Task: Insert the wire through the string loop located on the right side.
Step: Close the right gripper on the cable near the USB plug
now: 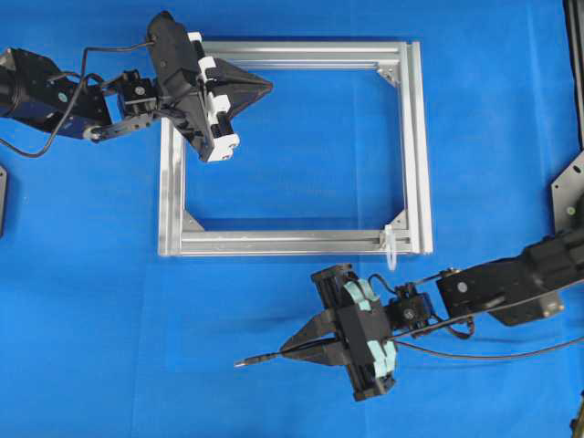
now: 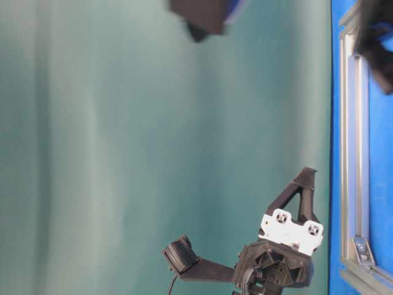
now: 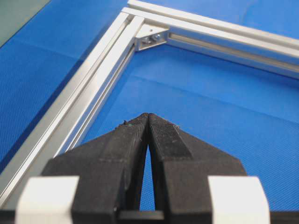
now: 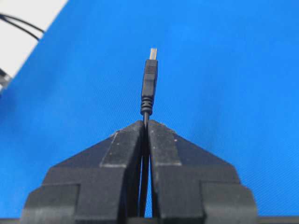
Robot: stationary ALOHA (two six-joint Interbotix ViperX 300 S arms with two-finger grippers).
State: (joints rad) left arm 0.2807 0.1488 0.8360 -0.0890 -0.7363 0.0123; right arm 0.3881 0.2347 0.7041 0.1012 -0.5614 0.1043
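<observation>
Wire [image 4: 149, 84] sits clamped in your right gripper [image 4: 145, 125], plug sticking out ahead. Your left gripper [image 3: 148, 116] is closed empty over the frame [image 3: 88, 88].

The wire [image 1: 274, 357], thin, black, w/ a thicker moulded plug and small metal tip, is seen lifted level, tip pointing left. The string loop [image 1: 391, 246], whitish, translucent, is seen at the frame's lower-right corner, well apart from the plug.
</observation>
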